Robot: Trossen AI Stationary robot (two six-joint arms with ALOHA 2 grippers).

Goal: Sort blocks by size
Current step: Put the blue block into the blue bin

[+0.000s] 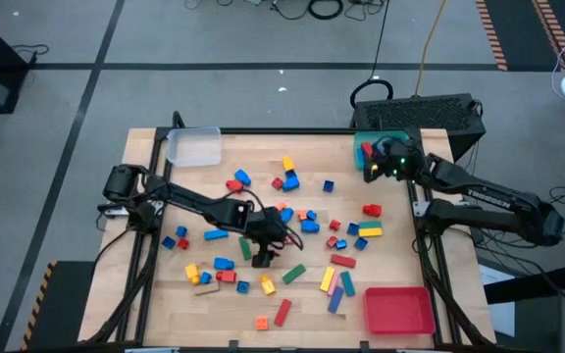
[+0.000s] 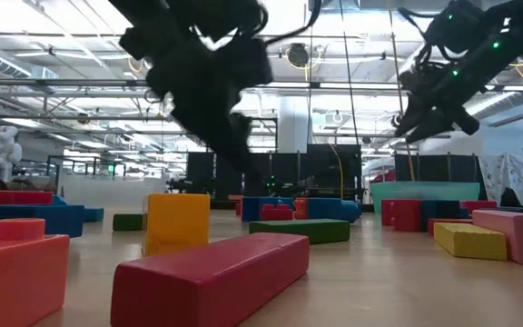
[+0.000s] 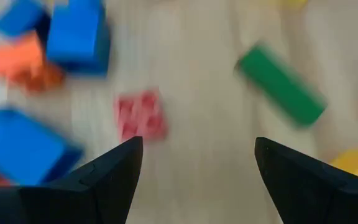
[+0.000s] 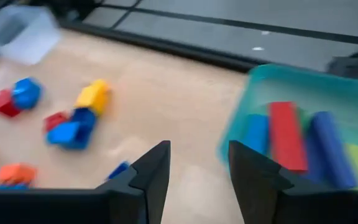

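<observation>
Left gripper (image 1: 263,257) hovers mid-table, fingers apart and empty, over a small red block (image 3: 140,114) beside a green bar (image 3: 281,85). Right gripper (image 1: 373,169), also apart and empty, hangs by the teal tray (image 4: 303,81) already holding long bars. Likely step: next pick; descend, close.

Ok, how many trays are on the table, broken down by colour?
Clear tray: 1
Teal tray: 1
Red tray: 1
Total: 3
</observation>
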